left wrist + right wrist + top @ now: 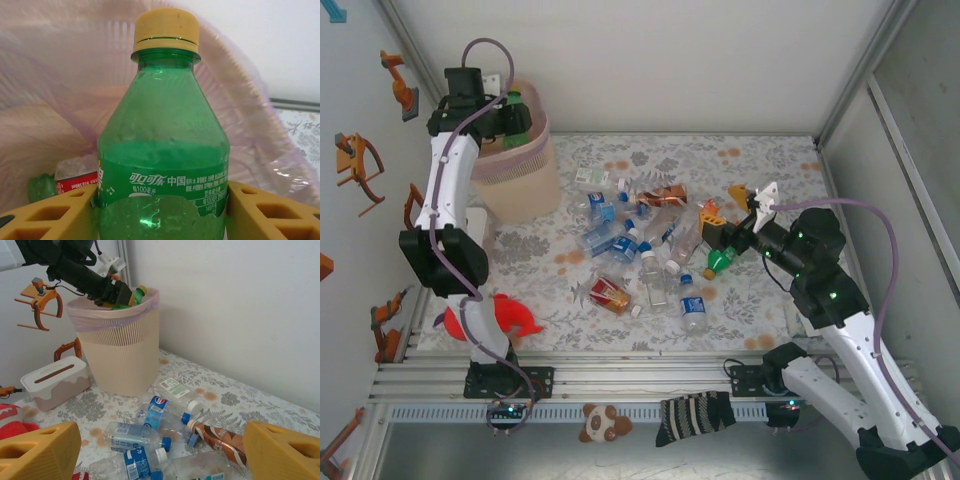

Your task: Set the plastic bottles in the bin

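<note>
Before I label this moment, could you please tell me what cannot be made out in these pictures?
- Left wrist view: the green bottle's base is cut off by the lower edge; the bottle hides most of the bin's inside.
- Top view: the left arm covers part of the bin's mouth; label print on the loose bottles is too small to read.
- Right wrist view: the right pincer is cut off by the lower edge.

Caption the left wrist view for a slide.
Left pincer grips a green plastic bottle with yellow cap over the pink-lined beige bin.
</note>
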`<action>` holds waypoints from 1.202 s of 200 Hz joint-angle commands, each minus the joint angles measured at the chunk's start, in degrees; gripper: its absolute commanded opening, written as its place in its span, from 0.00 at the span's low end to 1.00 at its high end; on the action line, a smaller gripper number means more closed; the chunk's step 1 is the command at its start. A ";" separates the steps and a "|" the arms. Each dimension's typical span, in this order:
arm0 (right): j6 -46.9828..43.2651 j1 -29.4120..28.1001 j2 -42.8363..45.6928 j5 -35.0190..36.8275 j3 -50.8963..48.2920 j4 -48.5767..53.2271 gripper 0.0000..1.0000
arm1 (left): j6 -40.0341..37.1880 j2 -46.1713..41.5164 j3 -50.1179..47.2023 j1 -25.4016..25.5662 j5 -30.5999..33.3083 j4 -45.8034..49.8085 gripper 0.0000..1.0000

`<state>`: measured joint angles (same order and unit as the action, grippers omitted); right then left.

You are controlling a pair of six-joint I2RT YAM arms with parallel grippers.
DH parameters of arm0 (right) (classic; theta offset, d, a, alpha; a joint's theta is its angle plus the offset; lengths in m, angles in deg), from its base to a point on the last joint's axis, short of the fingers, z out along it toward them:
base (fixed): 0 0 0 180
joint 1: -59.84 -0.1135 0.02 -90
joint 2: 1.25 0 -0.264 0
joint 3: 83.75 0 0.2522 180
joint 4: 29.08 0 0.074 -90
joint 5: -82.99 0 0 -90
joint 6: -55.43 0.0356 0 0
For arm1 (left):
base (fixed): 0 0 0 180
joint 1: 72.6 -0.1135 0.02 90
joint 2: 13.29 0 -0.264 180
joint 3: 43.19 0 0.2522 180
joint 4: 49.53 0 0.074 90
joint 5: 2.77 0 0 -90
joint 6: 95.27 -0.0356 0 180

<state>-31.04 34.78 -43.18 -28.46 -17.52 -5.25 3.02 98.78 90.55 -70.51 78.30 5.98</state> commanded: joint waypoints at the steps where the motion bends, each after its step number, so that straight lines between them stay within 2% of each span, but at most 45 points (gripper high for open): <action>1: -0.75 -0.25 0.89 0.54 1.59 -0.24 0.83 | 4.58 1.99 0.77 -0.41 -1.04 1.54 0.60; 52: -0.76 -0.25 1.51 0.74 1.33 0.23 0.83 | 9.98 4.67 -1.84 -0.39 1.34 1.72 0.59; 129: -0.47 -0.25 1.85 0.98 0.62 0.14 0.83 | 12.89 9.06 -5.59 -0.35 2.19 2.85 0.58; 172: -0.32 -0.25 1.78 1.15 0.53 0.35 0.83 | 13.45 10.84 -7.89 -0.36 2.86 1.94 0.64; 208: -0.31 -0.25 1.82 1.44 0.96 0.88 0.83 | 13.81 9.22 -8.63 -0.34 3.61 1.14 0.67; 240: -0.44 -0.25 1.81 1.59 1.15 1.02 0.83 | 13.15 5.50 -8.76 -0.42 8.57 0.92 0.68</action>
<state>-31.01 34.75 -41.94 -27.87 -17.50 -4.22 15.76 105.07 84.19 -70.51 82.63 6.77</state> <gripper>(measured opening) 0.832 0.672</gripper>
